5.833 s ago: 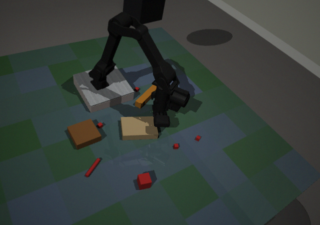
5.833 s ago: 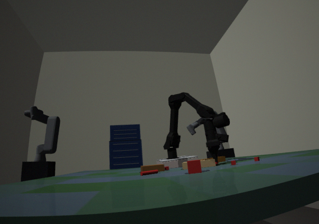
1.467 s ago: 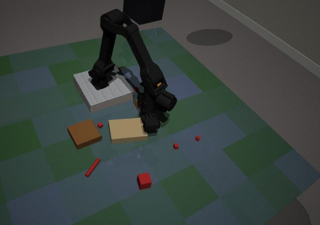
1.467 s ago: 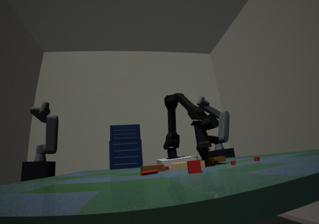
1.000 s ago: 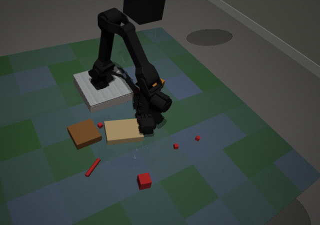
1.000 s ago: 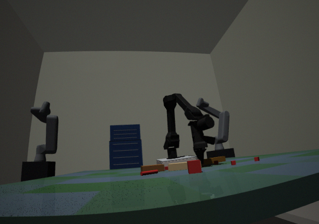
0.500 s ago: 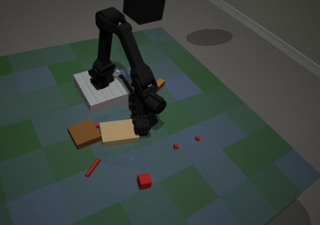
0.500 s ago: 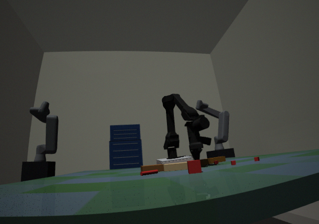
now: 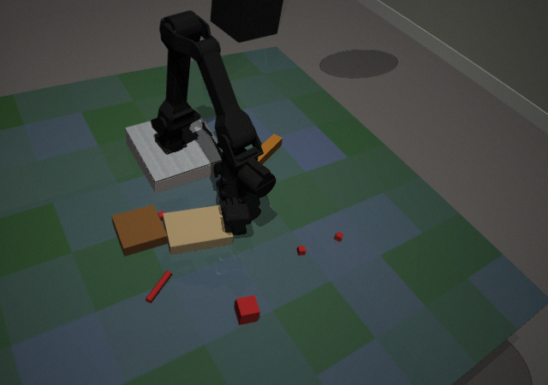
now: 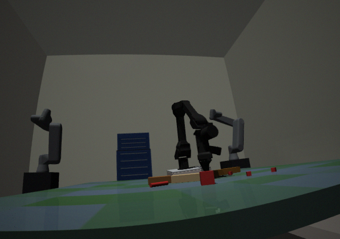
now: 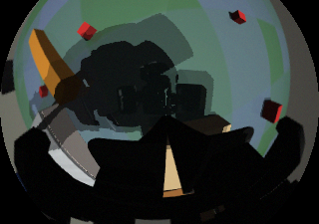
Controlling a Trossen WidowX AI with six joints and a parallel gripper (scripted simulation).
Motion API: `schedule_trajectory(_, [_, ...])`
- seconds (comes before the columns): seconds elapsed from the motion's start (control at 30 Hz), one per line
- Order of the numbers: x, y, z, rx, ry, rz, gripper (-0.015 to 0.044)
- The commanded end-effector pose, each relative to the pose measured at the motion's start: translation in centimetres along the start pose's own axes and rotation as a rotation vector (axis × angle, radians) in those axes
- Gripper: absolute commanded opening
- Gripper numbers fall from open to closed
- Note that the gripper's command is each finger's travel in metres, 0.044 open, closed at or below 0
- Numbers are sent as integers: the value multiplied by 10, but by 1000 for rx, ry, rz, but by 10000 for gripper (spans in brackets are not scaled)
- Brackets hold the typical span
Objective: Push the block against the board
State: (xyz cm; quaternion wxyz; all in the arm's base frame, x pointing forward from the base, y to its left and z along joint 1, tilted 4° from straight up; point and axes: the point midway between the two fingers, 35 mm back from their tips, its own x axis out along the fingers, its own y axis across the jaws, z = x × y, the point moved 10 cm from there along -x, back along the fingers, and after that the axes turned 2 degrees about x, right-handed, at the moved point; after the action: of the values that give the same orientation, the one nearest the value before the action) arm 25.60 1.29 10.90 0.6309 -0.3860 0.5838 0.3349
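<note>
The square brown block (image 9: 137, 223) (image 10: 159, 179) lies flat at the left. The pale tan board (image 9: 194, 226) (image 10: 184, 178) (image 11: 171, 166) lies flat to its right. The board's left end meets or nearly meets the block near the block's front right corner. Towards the back, a narrow wedge-shaped gap opens, so the facing sides are not parallel. Their front edges are not in one line. My gripper (image 9: 237, 230) (image 10: 205, 170) (image 11: 165, 119) is shut and empty, low at the board's right end. Its fingertips are hidden in the top view, and contact with the board is unclear.
A small red cube (image 9: 161, 215) sits behind the gap. A red rod (image 9: 158, 286) (image 10: 159, 184) and a larger red cube (image 9: 247, 309) (image 10: 206, 177) lie in front. Two small red cubes lie to the right. An orange bar (image 9: 271, 146) (image 11: 46, 65) lies behind my gripper, near my pale base (image 9: 176, 166).
</note>
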Motion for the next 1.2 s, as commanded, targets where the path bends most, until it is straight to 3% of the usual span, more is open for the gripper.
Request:
schedule_trajectory(0.0, [4,2,-10,6,24,11,0])
schedule_trajectory(1.17, [5,-2,32,7,20,10,0])
